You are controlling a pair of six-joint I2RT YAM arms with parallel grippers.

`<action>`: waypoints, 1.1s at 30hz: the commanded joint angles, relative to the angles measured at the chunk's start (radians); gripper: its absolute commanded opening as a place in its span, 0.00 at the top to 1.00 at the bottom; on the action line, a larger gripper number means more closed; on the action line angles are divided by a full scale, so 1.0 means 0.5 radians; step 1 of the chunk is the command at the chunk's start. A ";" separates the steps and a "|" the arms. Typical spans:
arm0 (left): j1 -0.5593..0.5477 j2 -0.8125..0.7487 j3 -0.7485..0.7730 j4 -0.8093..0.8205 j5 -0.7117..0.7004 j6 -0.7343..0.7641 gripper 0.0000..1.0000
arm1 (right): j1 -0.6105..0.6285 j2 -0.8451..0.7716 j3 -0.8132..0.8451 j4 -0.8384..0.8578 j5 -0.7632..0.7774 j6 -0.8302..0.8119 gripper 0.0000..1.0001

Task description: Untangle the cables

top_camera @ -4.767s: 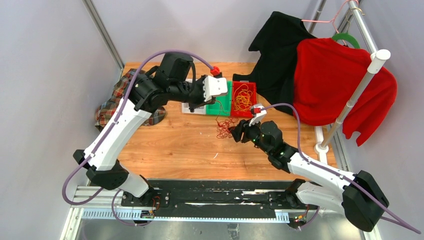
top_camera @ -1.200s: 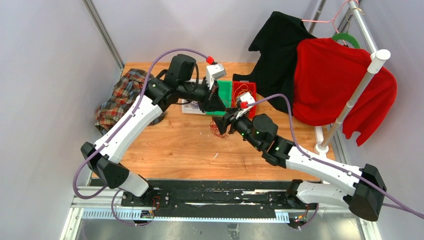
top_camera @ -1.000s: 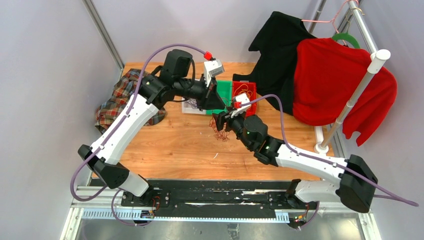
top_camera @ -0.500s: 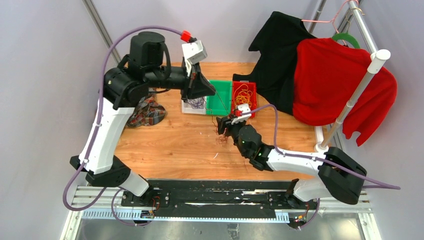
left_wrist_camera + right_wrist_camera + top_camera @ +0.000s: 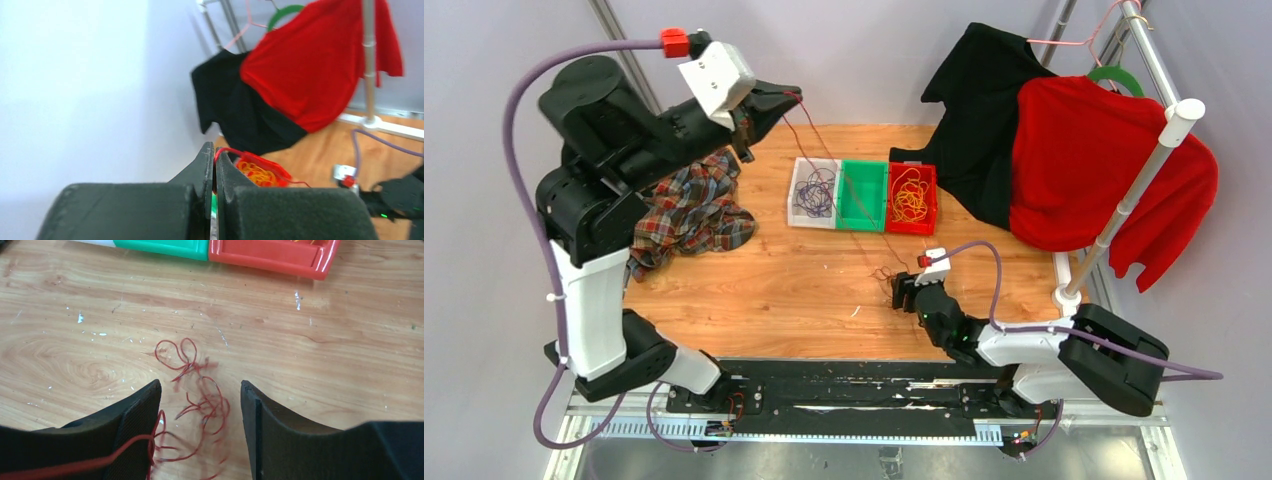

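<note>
I am holding the left gripper (image 5: 790, 95) high above the back-left of the tabletop (image 5: 764, 290), its jaws pinching tight on one dark red cable (image 5: 223, 149). That strand is running down at a slant to a loose red tangle (image 5: 206, 407) lying on the wood near the front. The right gripper (image 5: 200, 390) is hovering low over that tangle, jaws spread wide and gripping nothing, one finger on either side. Purple cables (image 5: 812, 195) are sitting in the clear bin (image 5: 796, 166) and yellow-orange cables (image 5: 910, 196) in the red bin (image 5: 932, 202), with the green bin (image 5: 862, 200) between them.
</note>
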 commanded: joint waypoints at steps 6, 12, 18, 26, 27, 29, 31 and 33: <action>0.001 -0.124 -0.235 0.760 -0.657 0.340 1.00 | -0.012 -0.318 -0.146 -0.165 0.079 0.123 0.43; 0.001 -0.050 -0.124 1.251 -0.974 0.611 1.00 | -0.027 -0.394 -0.177 -0.264 0.093 0.167 0.42; 0.001 -0.019 -0.091 1.465 -1.046 0.688 1.00 | -0.044 -0.458 -0.211 -0.308 0.115 0.195 0.33; 0.001 -0.074 -0.209 1.334 -0.912 0.589 1.00 | -0.091 -0.586 -0.206 -0.338 0.044 0.168 0.37; 0.001 -0.085 -0.234 1.324 -0.889 0.578 1.00 | -0.092 -0.586 -0.187 -0.337 0.031 0.146 0.37; -0.002 -0.091 -0.249 1.288 -0.850 0.576 1.00 | -0.092 -0.582 -0.137 -0.319 -0.054 0.081 0.36; -0.002 -0.090 -0.245 1.277 -0.849 0.576 1.00 | -0.092 -0.581 -0.066 -0.307 -0.193 -0.003 0.33; -0.002 -0.096 -0.248 1.275 -0.847 0.585 1.00 | -0.089 -0.561 0.047 -0.331 -0.361 -0.057 0.31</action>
